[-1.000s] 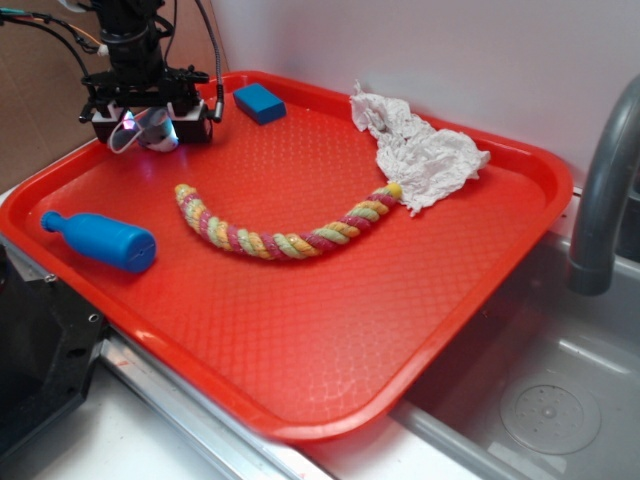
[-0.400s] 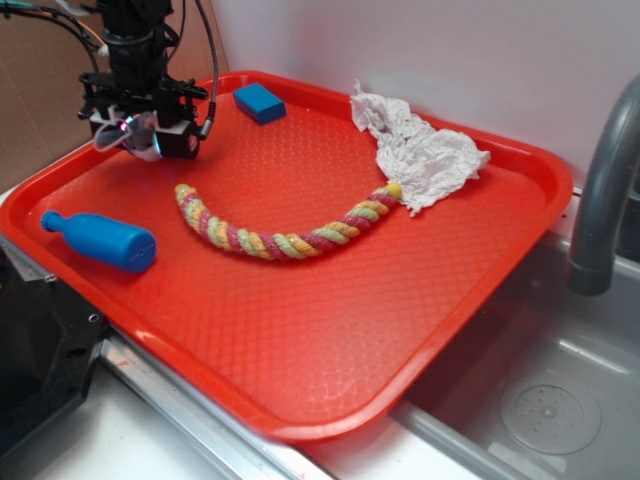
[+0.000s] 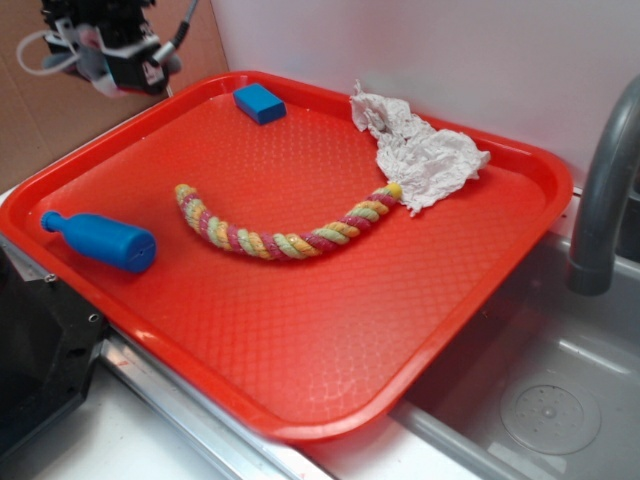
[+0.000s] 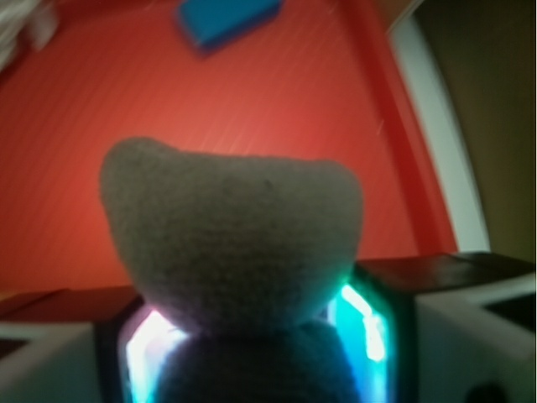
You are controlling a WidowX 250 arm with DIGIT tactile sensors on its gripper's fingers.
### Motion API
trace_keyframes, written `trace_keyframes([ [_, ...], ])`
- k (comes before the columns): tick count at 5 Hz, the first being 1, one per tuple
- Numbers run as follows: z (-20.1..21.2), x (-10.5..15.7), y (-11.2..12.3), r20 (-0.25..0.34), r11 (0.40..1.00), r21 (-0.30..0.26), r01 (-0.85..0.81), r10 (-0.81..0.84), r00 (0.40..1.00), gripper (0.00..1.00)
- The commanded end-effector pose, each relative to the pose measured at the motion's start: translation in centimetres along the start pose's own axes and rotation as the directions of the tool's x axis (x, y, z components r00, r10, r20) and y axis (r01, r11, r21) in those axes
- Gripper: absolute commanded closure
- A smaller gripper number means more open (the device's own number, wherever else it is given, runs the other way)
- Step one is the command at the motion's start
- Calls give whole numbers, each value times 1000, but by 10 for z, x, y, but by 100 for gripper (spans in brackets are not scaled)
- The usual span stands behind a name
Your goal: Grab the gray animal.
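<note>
Holding small gray plush animal toy (image 4: 231,252) between black-and-white gripper (image 3: 112,62) fingers, above far-left corner of red plastic tray (image 3: 330,330). Pinching toy low on body; rounded gray top bulging out past lit finger pads (image 4: 362,323), one pad on each side. Hanging clear of tray surface, white cord loop (image 3: 35,55) trailing beside gripper. Lying on tray below: blue rectangular block (image 3: 259,102), crumpled white paper towel (image 3: 420,155), multicolored braided rope (image 3: 285,232), blue plastic bottle (image 3: 100,240).
</note>
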State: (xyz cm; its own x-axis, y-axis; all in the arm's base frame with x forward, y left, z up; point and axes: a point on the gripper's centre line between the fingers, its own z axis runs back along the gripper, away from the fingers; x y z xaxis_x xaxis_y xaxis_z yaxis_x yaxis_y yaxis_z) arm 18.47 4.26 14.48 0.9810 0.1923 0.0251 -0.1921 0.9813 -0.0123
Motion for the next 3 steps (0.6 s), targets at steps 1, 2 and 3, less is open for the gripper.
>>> trace_keyframes([
  [1, 66, -22, -33, 11, 966, -93, 241, -241, 971, 100],
  [2, 73, -32, -50, 24, 950, -73, 303, -303, 953, 100],
  [3, 68, -35, -46, 25, 940, -53, 338, -337, 941, 100],
])
